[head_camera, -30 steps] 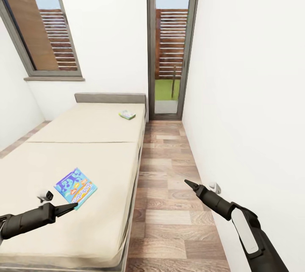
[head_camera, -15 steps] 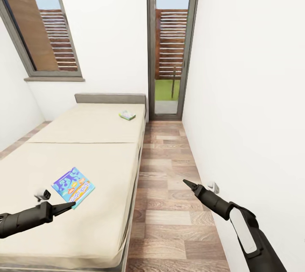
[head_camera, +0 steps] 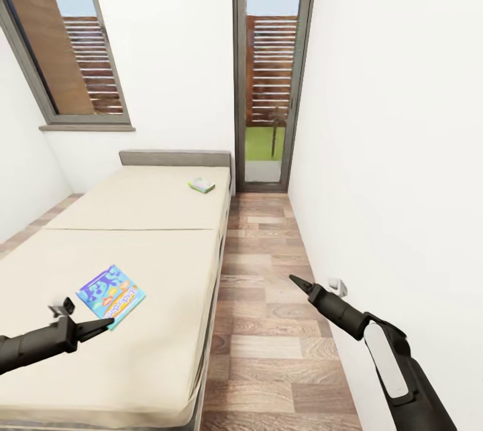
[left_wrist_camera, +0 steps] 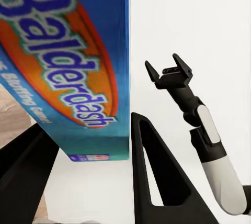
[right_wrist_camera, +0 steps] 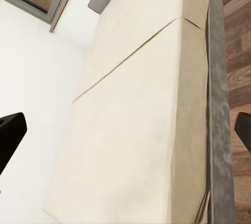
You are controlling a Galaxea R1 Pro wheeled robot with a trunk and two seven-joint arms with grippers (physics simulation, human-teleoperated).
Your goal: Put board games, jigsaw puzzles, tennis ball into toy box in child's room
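Note:
A blue board game box (head_camera: 111,295) is held up in the air over the front of the bed (head_camera: 154,243). My left gripper (head_camera: 104,324) holds its front corner. In the left wrist view the "Balderdash" box (left_wrist_camera: 68,62) sits between the two black fingers (left_wrist_camera: 157,182), which are pressed against it. A second, green board game (head_camera: 201,184) rests near the headboard (head_camera: 174,156). My right gripper (head_camera: 293,279) hangs over the wooden floor beside the bed, open and holding nothing. The right wrist view looks across the mattress (right_wrist_camera: 141,119).
A narrow strip of wooden floor (head_camera: 261,297) runs between the bed and the white right wall (head_camera: 402,149). A glass door (head_camera: 272,75) closes the far end, and a window (head_camera: 74,41) sits above the bed. A small wrist camera (head_camera: 337,285) is on my right arm.
My left gripper has drawn back to the left and the blue box has moved with it. The right gripper rose slightly. The view shifted a little.

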